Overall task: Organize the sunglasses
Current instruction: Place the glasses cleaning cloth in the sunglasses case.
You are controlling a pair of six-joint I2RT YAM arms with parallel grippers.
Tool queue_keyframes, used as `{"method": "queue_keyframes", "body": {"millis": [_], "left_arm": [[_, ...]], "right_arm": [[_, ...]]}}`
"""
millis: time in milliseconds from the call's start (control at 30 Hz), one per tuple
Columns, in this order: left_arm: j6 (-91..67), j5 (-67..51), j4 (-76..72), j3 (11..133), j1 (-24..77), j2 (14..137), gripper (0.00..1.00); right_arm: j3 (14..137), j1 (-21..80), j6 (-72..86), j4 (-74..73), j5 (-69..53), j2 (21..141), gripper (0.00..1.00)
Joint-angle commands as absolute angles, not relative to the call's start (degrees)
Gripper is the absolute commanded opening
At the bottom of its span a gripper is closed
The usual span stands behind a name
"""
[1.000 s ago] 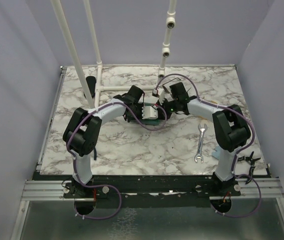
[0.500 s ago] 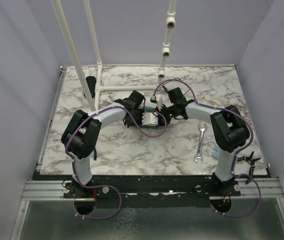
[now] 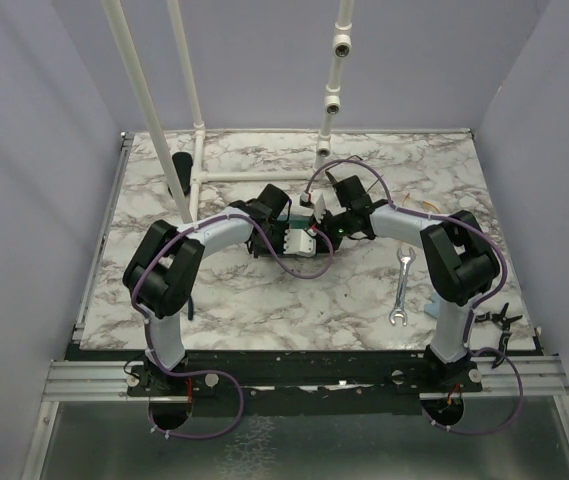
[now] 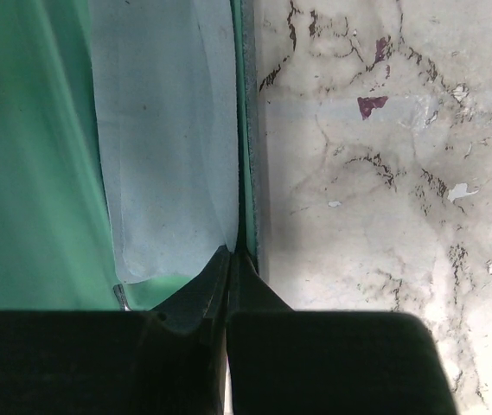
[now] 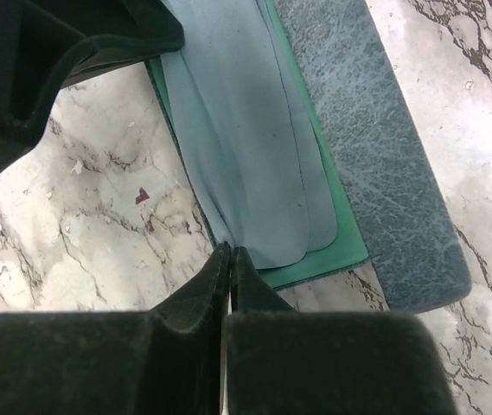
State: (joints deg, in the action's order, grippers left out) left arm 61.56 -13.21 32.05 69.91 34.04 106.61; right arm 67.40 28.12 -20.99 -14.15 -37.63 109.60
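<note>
Arms both bend inward and meet at the centre of the table (image 3: 234, 300), over the opened blue-grey case (image 5: 384, 173). My left gripper (image 4: 233, 259) and right gripper (image 5: 230, 259) each have jaws pressed together, tips at the edge of the green lining (image 4: 29, 156) and pale flap (image 5: 246, 130). Sunglasses: location undetermined.

Soft, even light from above leaves the marble worktop (image 3: 234, 290) bright, with only faint, blurred shadows under the arms. Close to each wrist lens the left claw (image 4: 233, 252) and right claw (image 5: 230, 252) are dark, underexposed and out of focus, while the surface just beyond their tips is fairly sharp. Up and right of the right claw the worktop washes out pale.
</note>
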Motion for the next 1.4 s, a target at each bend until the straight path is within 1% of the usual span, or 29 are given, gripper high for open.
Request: {"method": "queue_keyframes", "body": {"millis": [0, 67, 233, 333, 400, 467, 567, 867, 1067, 1267, 1367], "left_arm": [[61.17, -13.98, 33.57, 69.71, 34.37, 106.26, 0.02], [61.23, -14.15, 33.57, 69.55, 34.37, 106.16, 0.05], [61.02, -14.63, 33.49, 69.35, 34.37, 106.47, 0.05], [60.97, -14.8, 33.49, 69.2, 34.37, 106.54, 0.09], [61.16, -15.04, 33.49, 68.81, 34.45, 106.38, 0.16], [61.44, -15.27, 33.49, 68.46, 34.38, 105.91, 0.23], [61.99, -15.31, 33.49, 68.12, 34.37, 104.86, 0.28], [62.13, -15.48, 33.84, 67.88, 34.36, 102.69, 0.32], [61.77, -15.31, 33.84, 66.97, 34.32, 103.74, 0.32], [61.96, -15.98, 33.84, 66.23, 34.36, 103.12, 0.32], [62.2, -16.29, 33.77, 66.18, 34.36, 102.45, 0.33]], "right_arm": [[67.33, 28.74, -21.01, -14.71, -35.13, 110.48, 0.0], [67.27, 28.74, -21.08, -14.65, -34.32, 110.64, 0.01], [67.41, 28.74, -20.15, -13.85, -33.61, 111.01, 0.0], [67.29, 28.87, -20.18, -13.88, -34.07, 111.08, 0.01], [67.1, 28.97, -20.22, -14.13, -34.02, 111.03, 0.04], [66.98, 29.0, -20.21, -14.52, -34.16, 110.92, 0.09], [66.72, 29.0, -20.21, -14.85, -34.58, 110.3, 0.18], [67.24, 29.01, -19.88, -15.73, -36.21, 107.37, 0.29], [66.46, 28.77, -17.99, -15.12, -38.66, 103.86, 0.35], [64.78, 28.09, -16.56, -14.77, -37.65, 102.53, 0.37], [63.58, 27.51, -12.88, -11.18, -36.48, 101.53, 0.37]]}}
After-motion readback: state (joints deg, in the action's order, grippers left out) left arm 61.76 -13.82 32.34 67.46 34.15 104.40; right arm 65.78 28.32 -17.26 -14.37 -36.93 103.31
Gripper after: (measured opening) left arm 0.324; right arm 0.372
